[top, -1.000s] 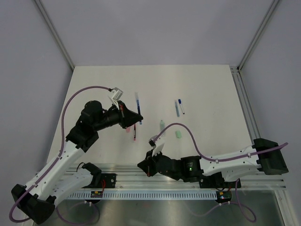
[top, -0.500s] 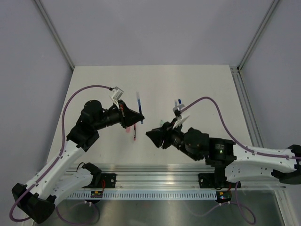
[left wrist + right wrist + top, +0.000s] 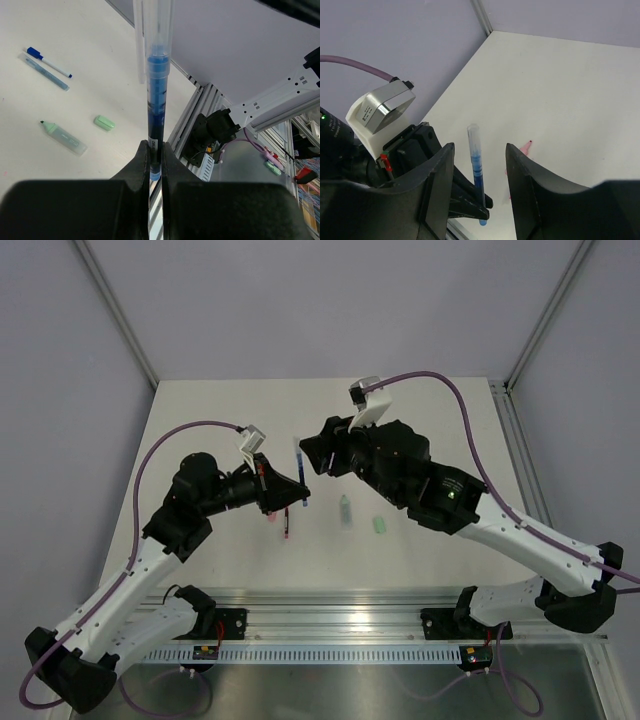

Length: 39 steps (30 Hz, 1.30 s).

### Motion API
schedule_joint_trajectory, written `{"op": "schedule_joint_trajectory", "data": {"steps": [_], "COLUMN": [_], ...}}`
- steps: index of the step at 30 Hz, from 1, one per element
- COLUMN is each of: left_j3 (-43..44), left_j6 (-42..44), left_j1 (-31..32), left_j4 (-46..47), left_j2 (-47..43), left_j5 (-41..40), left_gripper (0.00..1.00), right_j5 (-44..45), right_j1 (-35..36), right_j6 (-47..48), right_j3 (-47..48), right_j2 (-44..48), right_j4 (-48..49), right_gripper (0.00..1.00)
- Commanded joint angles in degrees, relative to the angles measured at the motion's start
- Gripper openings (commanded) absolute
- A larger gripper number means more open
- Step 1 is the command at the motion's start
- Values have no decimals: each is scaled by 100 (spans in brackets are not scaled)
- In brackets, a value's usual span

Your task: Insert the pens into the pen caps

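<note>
My left gripper (image 3: 155, 159) is shut on the lower end of a dark blue pen (image 3: 156, 107), held upright above the table. A clear pen cap (image 3: 158, 27) covers the pen's upper end. In the top view the left gripper (image 3: 300, 498) and this pen (image 3: 299, 480) are at the table's centre-left. My right gripper (image 3: 308, 453) hangs just right of the pen's upper end, open. In the right wrist view its fingers (image 3: 440, 175) straddle the capped pen (image 3: 479, 172) without touching it; the right gripper (image 3: 479, 148) holds nothing.
On the table lie a green pen (image 3: 345, 510), a light green cap (image 3: 379, 526) and a pink pen (image 3: 285, 523). The left wrist view also shows a white pen with a blue end (image 3: 50, 62) and a teal pen (image 3: 47, 79). An aluminium rail (image 3: 330, 600) runs along the front.
The right arm swung from the front rail up over the table to just right of the held pen, and its gripper went from shut to open. The left arm stayed still.
</note>
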<state>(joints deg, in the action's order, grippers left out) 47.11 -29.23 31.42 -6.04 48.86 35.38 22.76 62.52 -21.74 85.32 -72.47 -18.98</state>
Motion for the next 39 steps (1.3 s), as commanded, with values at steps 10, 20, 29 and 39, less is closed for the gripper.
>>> {"op": "schedule_joint_trajectory", "data": {"steps": [10, 20, 29, 39], "left_j3": [140, 140, 149, 149], "left_j6": [-3, 14, 40, 49], "left_j1": [57, 66, 57, -57], "left_j4": [341, 306, 262, 262], "left_j2": [-17, -26, -61, -166], "left_j5": [145, 101, 40, -40], "left_gripper": [0, 0, 0, 0], "right_j5": [-694, -686, -878, -1652], "right_j1": [-117, -144, -144, -4], "right_j6": [266, 117, -164, -1121], "right_j3": [679, 346, -524, -2712], "right_j2": [-690, -716, -418, 330], "right_j4": [-97, 35, 167, 1194], "right_gripper": [37, 23, 0, 0]}}
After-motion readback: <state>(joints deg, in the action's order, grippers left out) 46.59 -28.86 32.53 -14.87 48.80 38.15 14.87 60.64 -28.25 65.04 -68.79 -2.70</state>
